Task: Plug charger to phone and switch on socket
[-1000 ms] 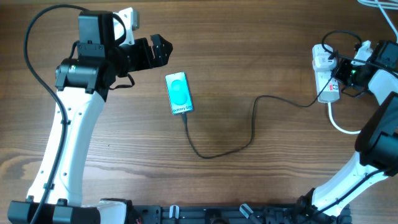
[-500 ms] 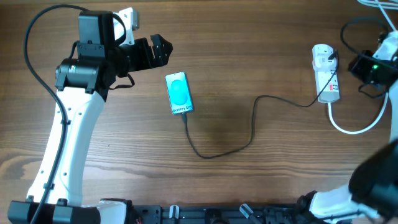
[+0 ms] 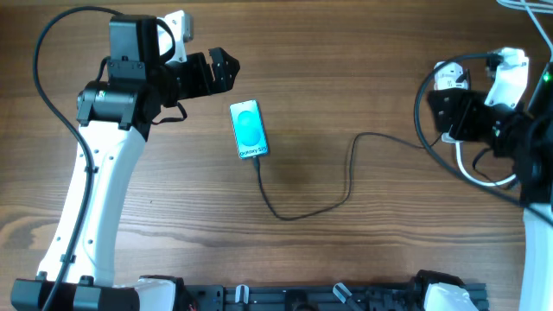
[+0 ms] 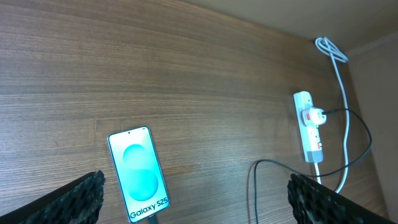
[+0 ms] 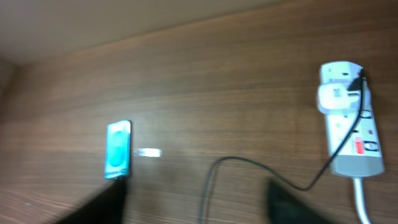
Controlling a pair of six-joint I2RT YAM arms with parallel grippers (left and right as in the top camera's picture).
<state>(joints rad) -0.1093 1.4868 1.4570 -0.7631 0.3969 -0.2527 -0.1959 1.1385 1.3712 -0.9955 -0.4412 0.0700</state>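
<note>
The phone (image 3: 249, 130) lies face up with its teal screen lit, just right of my left gripper (image 3: 220, 71). That gripper is open and hovers above the table; in its wrist view the phone (image 4: 138, 175) sits between the wide-apart fingers (image 4: 81, 199). The black charger cable (image 3: 347, 186) runs from the phone's lower edge in a loop to the white socket (image 3: 448, 79). My right gripper (image 3: 445, 112) hangs over the socket's near end, open and holding nothing. Its blurred wrist view shows the socket (image 5: 348, 124), the cable (image 5: 214, 174) and the phone (image 5: 118, 149).
A thick white cord (image 3: 479, 177) curls from the socket's near end under the right arm. A white plug adapter (image 4: 314, 116) sits in the socket, with a red marking (image 4: 315, 147) below it. The left arm's white link (image 3: 95, 199) crosses the table's left side.
My right gripper, shut at the socket a second ago, drew off to the right, then came back over the socket's near end with its jaws open. The left arm, phone and cable stayed still.
</note>
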